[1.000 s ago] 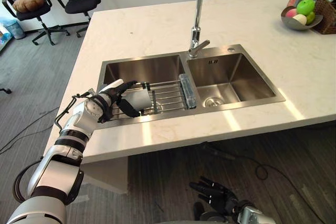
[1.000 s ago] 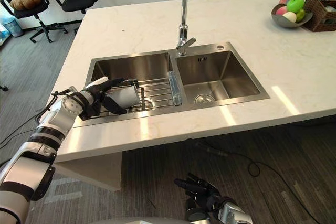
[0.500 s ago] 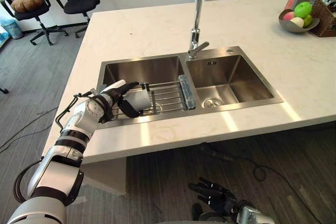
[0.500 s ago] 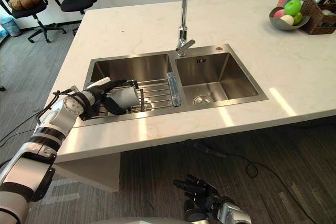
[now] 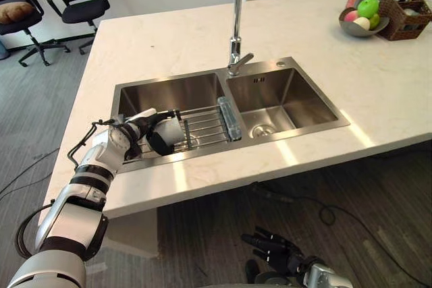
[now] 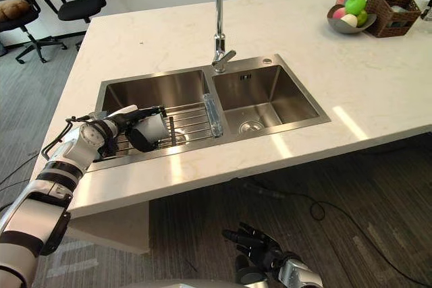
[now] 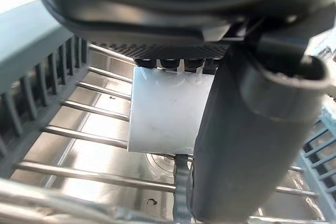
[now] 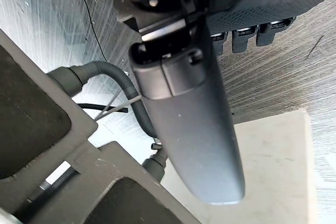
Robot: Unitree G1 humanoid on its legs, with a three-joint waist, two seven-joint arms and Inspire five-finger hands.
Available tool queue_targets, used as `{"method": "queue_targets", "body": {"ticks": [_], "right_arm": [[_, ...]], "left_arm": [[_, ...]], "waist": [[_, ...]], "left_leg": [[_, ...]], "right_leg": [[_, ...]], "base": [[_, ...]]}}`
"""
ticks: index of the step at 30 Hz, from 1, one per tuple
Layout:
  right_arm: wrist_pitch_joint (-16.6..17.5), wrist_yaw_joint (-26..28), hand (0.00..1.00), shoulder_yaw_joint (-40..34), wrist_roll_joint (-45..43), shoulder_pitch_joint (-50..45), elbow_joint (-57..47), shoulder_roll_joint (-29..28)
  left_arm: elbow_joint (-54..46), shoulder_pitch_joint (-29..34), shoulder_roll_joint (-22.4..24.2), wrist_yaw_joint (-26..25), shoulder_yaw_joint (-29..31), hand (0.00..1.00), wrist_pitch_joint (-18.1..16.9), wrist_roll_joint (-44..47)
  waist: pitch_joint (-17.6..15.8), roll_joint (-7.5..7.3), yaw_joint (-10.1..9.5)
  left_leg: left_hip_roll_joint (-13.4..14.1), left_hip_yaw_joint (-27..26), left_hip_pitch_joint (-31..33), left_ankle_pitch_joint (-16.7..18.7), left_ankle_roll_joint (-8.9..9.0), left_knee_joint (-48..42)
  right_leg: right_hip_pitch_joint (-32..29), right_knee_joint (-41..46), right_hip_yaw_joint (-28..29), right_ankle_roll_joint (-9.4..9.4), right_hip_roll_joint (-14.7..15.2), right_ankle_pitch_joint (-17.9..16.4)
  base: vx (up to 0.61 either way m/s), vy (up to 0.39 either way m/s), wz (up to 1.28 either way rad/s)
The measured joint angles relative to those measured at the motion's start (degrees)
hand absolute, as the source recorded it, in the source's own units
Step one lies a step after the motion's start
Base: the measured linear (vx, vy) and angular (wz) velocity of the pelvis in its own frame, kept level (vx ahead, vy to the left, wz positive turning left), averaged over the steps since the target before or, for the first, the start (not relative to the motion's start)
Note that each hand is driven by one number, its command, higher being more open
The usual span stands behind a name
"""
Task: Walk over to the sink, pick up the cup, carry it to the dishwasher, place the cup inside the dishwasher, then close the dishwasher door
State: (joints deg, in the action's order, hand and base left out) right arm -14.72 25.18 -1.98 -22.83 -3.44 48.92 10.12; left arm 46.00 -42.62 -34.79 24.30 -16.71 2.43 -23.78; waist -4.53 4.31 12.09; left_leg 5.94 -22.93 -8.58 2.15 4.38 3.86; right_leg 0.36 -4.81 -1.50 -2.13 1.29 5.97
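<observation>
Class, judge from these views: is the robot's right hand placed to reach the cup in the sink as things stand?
Probably not: the right hand hangs low, below the countertop, which lies between it and the cup; the left hand is open around that cup.

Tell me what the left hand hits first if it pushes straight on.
The cup, between the left hand's open fingers and thumb; beyond it, probably the clear end piece of the wire rack, though depth is unclear.

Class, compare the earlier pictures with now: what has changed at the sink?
Only the camera has shifted; no thing visibly moved. The left hand stays open around the cup on the rack in the sink. The right hand stays low and open.
</observation>
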Motion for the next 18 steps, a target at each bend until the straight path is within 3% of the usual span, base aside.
{"method": "queue_targets", "body": {"ticks": [6, 14, 18], "right_arm": [[0.0, 0.6, 1.0, -0.2, 0.1, -0.1, -0.1, 0.2], [0.0, 0.7, 1.0, -0.3, 0.1, -0.3, -0.1, 0.3], [0.1, 0.7, 1.0, -0.3, 0.0, -0.4, -0.1, 0.4]], "left_arm": [[3.0, -0.8, 1.3, -2.3, 0.6, 0.0, 0.1, -1.0], [6.3, -0.2, 3.7, -10.9, 2.1, 0.0, -0.7, -0.9], [6.2, 1.5, 3.9, -16.1, 3.0, 0.0, -3.0, 0.2]], "waist": [[0.1, 0.33, 0.06], [0.1, 0.42, 0.0], [0.1, 0.43, -0.27]], "left_leg": [[0.2, -0.4, 0.0, 0.2, 0.23, -0.3], [0.4, 0.0, -0.1, 0.2, 0.27, -0.7], [0.7, 0.7, 0.1, 0.2, 0.28, -0.7]], "right_leg": [[0.0, 0.0, 0.3, 0.01, -0.1, 0.0], [0.4, 0.1, -0.1, 0.19, -0.2, -0.1], [0.6, 0.1, -0.8, 0.37, -0.3, -0.3]], "base": [[-0.03, -0.018, -0.03], [-0.06, -0.022, 0.02], [-0.03, -0.022, 0.07]]}}
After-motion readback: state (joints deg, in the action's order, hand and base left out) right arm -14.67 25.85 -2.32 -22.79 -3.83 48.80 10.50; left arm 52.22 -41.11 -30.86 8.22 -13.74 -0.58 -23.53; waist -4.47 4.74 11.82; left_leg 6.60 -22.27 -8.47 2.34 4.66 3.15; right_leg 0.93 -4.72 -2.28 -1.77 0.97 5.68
